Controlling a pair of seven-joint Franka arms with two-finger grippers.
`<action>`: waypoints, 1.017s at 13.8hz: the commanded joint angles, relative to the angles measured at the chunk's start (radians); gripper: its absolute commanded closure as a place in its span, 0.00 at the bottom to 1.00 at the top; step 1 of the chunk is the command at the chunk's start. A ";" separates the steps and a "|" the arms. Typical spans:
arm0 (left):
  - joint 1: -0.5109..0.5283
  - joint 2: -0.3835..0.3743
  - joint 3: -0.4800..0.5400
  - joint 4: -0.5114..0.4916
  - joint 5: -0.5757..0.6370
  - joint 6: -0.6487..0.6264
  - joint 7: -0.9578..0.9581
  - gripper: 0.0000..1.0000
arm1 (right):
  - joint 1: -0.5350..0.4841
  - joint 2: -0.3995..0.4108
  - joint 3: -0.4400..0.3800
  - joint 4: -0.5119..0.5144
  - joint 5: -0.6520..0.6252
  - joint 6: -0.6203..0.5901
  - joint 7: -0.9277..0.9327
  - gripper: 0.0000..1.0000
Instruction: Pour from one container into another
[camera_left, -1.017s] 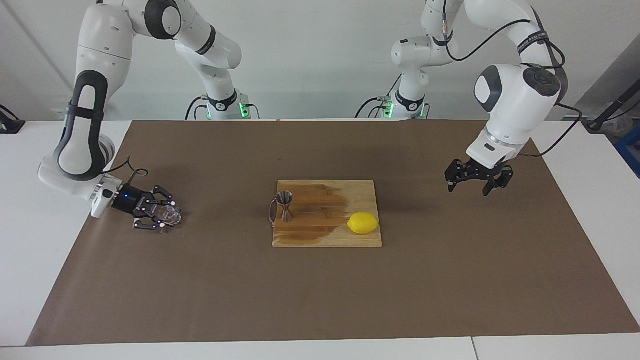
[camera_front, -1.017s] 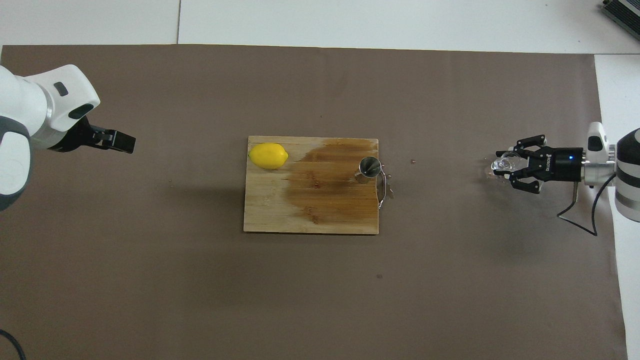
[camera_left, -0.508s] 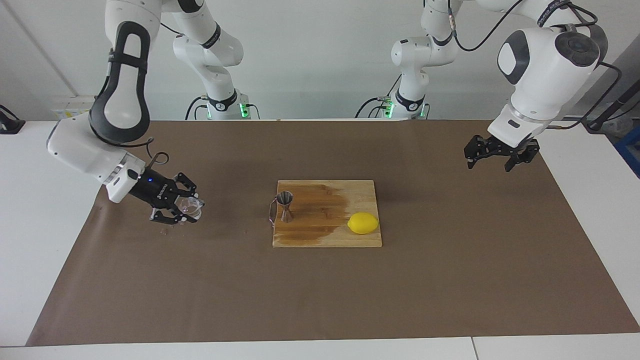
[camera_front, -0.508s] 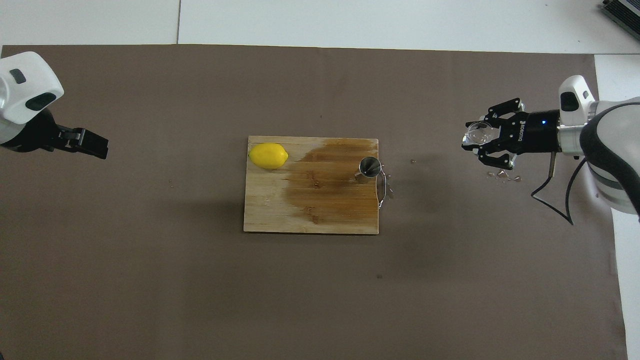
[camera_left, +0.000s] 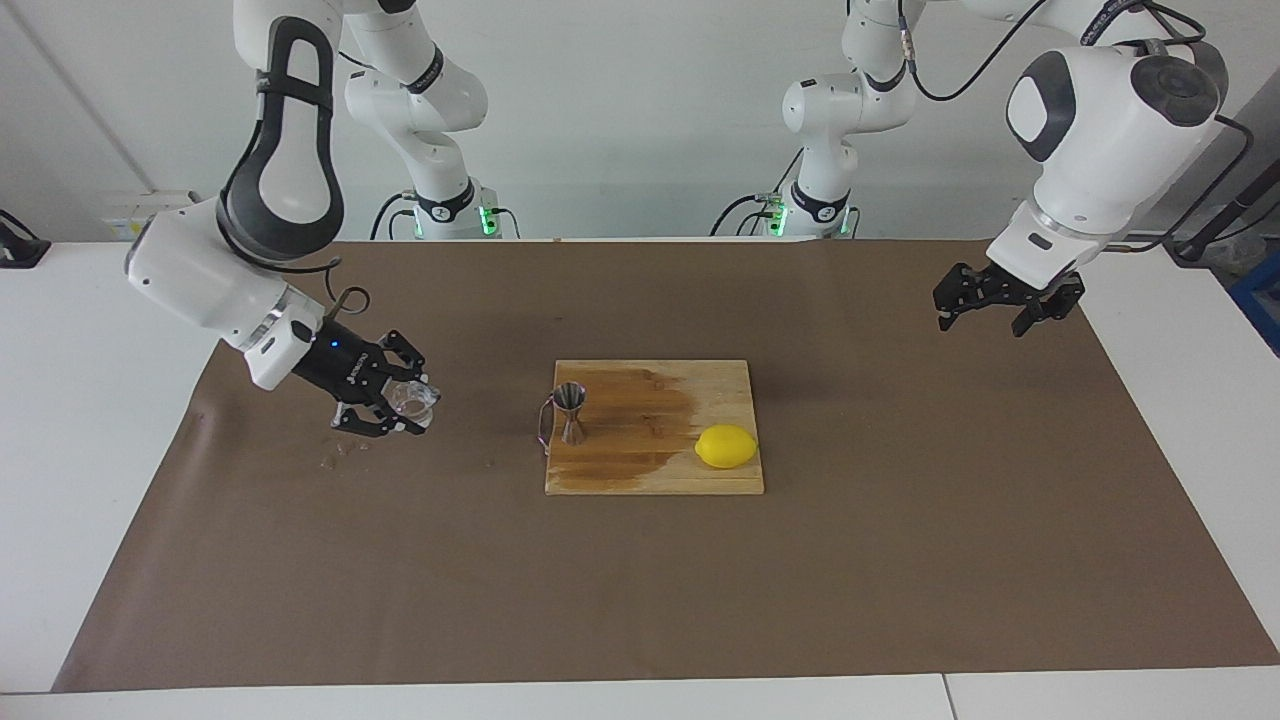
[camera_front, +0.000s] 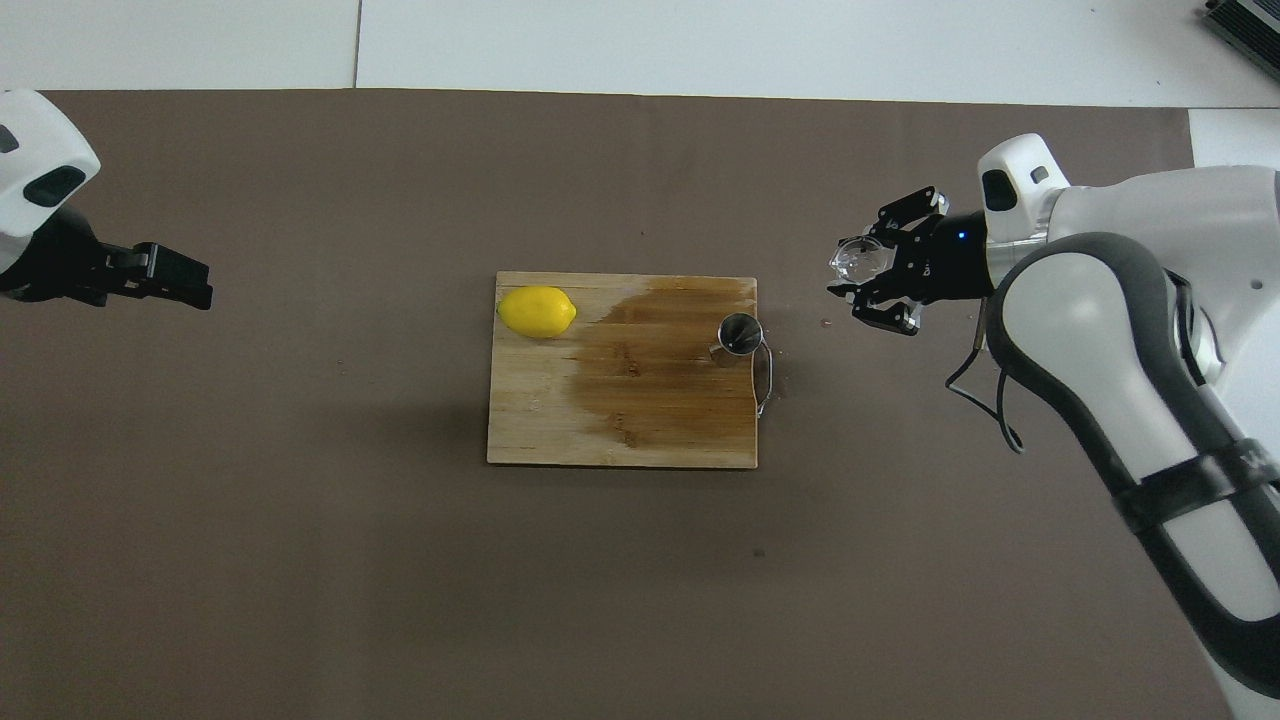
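Glass cup (camera_left: 414, 399): pinched in the right gripper (camera_left: 400, 404), lifted clear of the brown mat (camera_left: 640, 590); a second ago it lay low at the mat, well toward the right arm's end of the table. It has since been raised and carried toward the wooden board (camera_left: 655, 470). Small wet spots (camera_left: 335, 458) sit on the mat under the wrist. Judgement: pick-up is done, transport is under way, pouring has not begun.

Orientation: cup's short axis reads roughly upright, tipped a little, mouth facing up and slightly toward the board; contents cannot be made out. The gripper reaches in slanting steeply down from the side.

Ahead of the gripper, apart from it, the jigger (camera_left: 571, 412) stands upright on the board's near edge, open cone up, long axis vertical; a wire loop (camera_left: 543, 420) lies at its foot. A dark wet patch spreads past it, then a lemon (camera_left: 726, 446).

Left gripper (camera_left: 1008, 303): fingers spread, nothing held, hanging over the mat's corner at its own arm's end; waiting.
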 joint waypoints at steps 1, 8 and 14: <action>-0.006 0.002 0.000 0.022 -0.002 -0.007 -0.053 0.00 | 0.033 -0.042 -0.001 -0.010 -0.079 0.001 0.105 1.00; -0.013 -0.023 -0.017 0.018 0.001 -0.004 -0.053 0.00 | 0.104 -0.056 0.001 -0.025 -0.234 -0.016 0.286 1.00; -0.012 -0.023 -0.017 0.016 0.004 0.032 -0.053 0.00 | 0.171 -0.071 0.001 -0.028 -0.367 -0.086 0.455 1.00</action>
